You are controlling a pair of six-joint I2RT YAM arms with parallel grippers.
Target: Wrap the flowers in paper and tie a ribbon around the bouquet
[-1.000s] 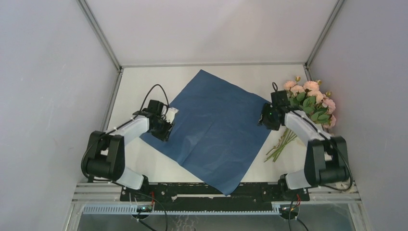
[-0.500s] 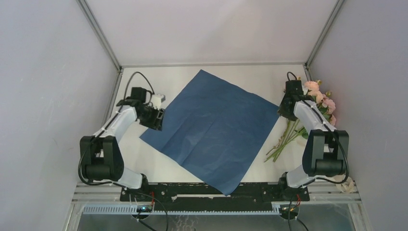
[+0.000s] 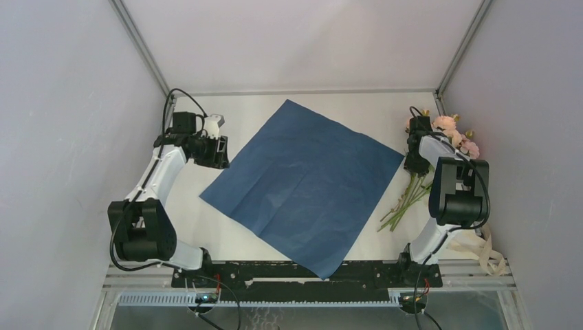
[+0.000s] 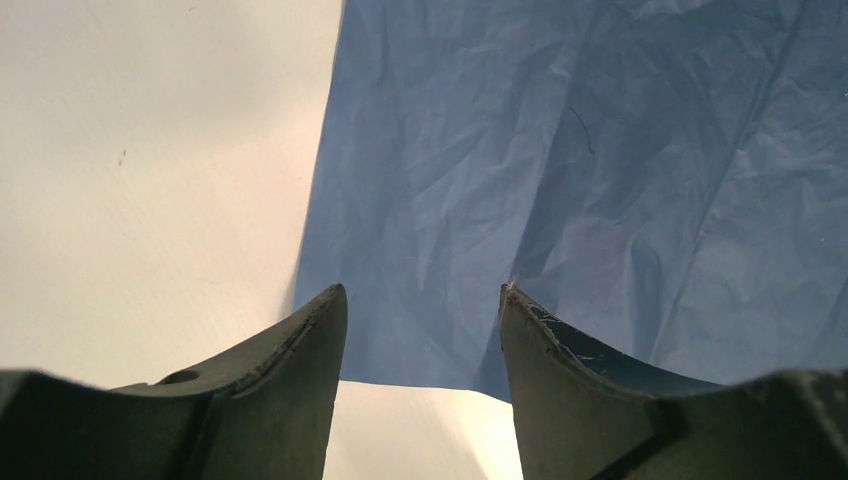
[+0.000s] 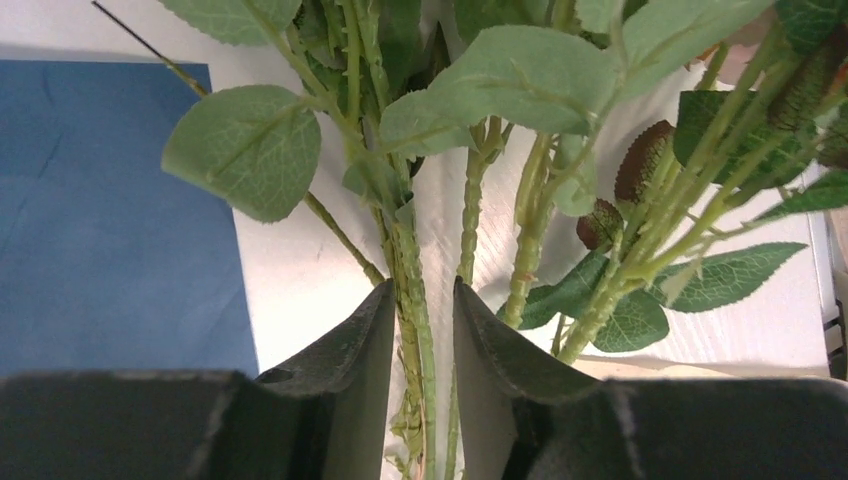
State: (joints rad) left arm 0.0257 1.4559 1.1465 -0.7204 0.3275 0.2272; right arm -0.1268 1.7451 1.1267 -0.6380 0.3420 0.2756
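Two grippers work at opposite sides of the white table [image 3: 344, 106], where the paper [image 3: 306, 182] lies flat in the middle, navy side up and turned like a diamond, one corner pointing at the far edge and one at the near edge. The left gripper [image 3: 218, 150] hovers by the paper's left corner toward the table's left edge. Its wrist view shows the jaws well apart with nothing between them, and the creased blue sheet [image 4: 600, 180] and its edge below. The flowers [image 3: 450, 127] lie along the right edge of the table, just off the paper, with pink blooms toward the far right corner and thin stems trailing toward the near edge. The right gripper [image 3: 414, 165] sits over those stems. Close up, the right gripper [image 5: 423, 285] has its jaws narrowly apart around a few green stems, a sliver of table showing beside them, with leaves [image 5: 530, 75] fanning above. The cream ribbon [image 3: 489, 251] lies bunched at the near right corner.
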